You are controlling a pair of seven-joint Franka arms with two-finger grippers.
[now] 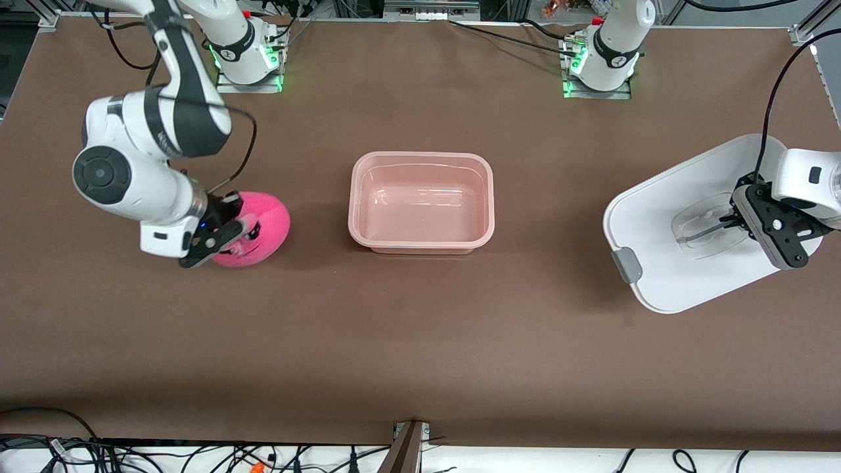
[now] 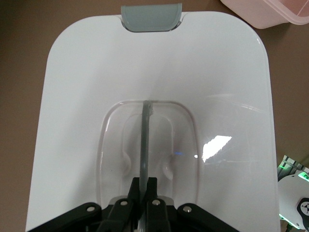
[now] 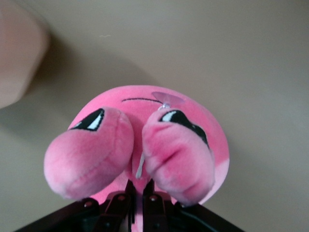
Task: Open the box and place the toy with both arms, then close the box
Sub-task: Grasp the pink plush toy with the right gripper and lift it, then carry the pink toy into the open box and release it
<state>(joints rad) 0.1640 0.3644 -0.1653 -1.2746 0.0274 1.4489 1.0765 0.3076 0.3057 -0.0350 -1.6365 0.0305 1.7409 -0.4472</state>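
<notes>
The box (image 1: 420,164), a translucent pink tub, stands open in the middle of the table with nothing in it. Its white lid (image 1: 657,217) is off the tub, over the left arm's end of the table, with one grey clip (image 1: 626,265) showing. My left gripper (image 1: 726,222) is shut on the lid's clear handle (image 2: 145,140). The toy (image 1: 266,226), a round hot-pink plush, is at the right arm's end of the table. My right gripper (image 1: 230,240) is shut on it, pinching the plush (image 3: 159,140) between its two bulging folds.
The arms' bases (image 1: 246,52) (image 1: 601,62) stand along the table edge farthest from the front camera. Loose cables (image 1: 197,456) lie below the nearest edge. Bare brown tabletop (image 1: 420,328) separates the tub from the toy and the lid.
</notes>
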